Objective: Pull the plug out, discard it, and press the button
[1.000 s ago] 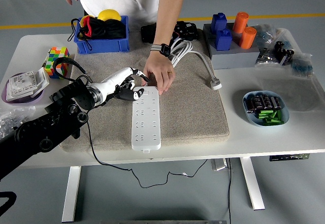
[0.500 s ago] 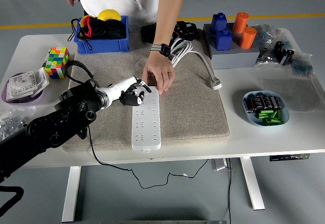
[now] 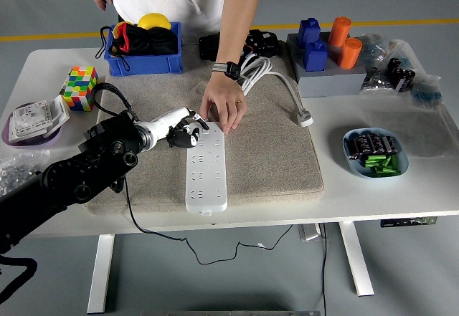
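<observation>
On the mat, a long white power strip [image 3: 206, 169].

A person's hand [image 3: 225, 106] rests on the far end of the long white power strip [image 3: 206, 167], blocking it; the beige felt mat [image 3: 269, 151] to the right lies open.

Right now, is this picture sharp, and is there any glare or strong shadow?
Head view: sharp throughout, evenly lit; the white power strip on the beige mat shows no glare; only soft shadows lie beneath the person's hand and the robot's left hand.
</observation>
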Tool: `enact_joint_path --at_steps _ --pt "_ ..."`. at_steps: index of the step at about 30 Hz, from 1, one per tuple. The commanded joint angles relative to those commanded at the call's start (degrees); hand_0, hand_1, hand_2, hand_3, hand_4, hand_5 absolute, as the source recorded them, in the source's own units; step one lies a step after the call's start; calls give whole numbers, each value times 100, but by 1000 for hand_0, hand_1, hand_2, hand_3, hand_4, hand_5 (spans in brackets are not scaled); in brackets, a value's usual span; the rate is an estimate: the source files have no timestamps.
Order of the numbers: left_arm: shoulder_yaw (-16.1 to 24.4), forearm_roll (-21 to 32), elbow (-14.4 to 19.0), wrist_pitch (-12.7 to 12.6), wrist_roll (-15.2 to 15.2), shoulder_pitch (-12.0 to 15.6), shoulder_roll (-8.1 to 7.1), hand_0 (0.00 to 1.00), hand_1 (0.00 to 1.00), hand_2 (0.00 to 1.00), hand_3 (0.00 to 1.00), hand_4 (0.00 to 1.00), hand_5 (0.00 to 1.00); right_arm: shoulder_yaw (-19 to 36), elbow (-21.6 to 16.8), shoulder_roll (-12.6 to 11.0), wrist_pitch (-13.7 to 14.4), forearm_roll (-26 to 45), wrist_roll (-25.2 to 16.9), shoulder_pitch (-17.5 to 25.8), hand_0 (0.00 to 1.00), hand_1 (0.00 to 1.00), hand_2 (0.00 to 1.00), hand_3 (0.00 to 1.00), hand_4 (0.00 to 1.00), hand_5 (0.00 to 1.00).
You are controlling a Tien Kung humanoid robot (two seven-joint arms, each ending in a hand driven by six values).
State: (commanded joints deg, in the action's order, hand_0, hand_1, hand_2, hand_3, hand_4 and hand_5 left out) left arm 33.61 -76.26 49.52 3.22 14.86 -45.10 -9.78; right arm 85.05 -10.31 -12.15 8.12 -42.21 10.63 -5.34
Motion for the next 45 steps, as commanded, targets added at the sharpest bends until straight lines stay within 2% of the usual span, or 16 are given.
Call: enact_joint_path --at_steps 13,24,30,32,33,34,39,40,45 --pt "-122 16 -174 13 33 -28 45 14 2 43 662 217 2 7 0 9 -4 -6 -4 -3 739 663 644 613 654 474" --pt "-114 17 -93 -2 8 8 42 13 2 43 660 214 2 16 0 16 -9 5 -6 -6 739 663 644 613 654 472" --pt "359 -175 190 -50 -64 94 2 12 2 44 659 217 2 42 0 19 -9 -16 4 3 739 663 646 614 654 473" --pt "570 -309 281 -147 -191 154 -1 12 2 44 659 217 2 77 0 28 -9 -52 6 5 739 663 646 614 654 473" --pt "716 -399 334 -204 -257 203 1 12 2 44 659 217 2 84 0 33 -11 -56 3 5 739 663 646 614 654 473" --pt "794 -435 359 -222 -279 227 1 21 2 96 652 153 2 85 0 35 -11 -54 0 5 739 663 644 613 654 472" --pt "1441 -747 689 -306 -389 508 -58 21 2 96 652 153 2 64 0 40 -17 -29 -10 10 739 663 644 613 654 472" --pt "1571 -823 752 -326 -420 565 -79 133 129 243 664 473 2 62 0 40 -20 -26 -10 12 739 663 644 613 653 473" --pt "2279 -1185 997 -372 -568 877 -209 133 129 243 664 473 2 83 0 42 -24 -37 -6 13 739 663 644 613 653 473"
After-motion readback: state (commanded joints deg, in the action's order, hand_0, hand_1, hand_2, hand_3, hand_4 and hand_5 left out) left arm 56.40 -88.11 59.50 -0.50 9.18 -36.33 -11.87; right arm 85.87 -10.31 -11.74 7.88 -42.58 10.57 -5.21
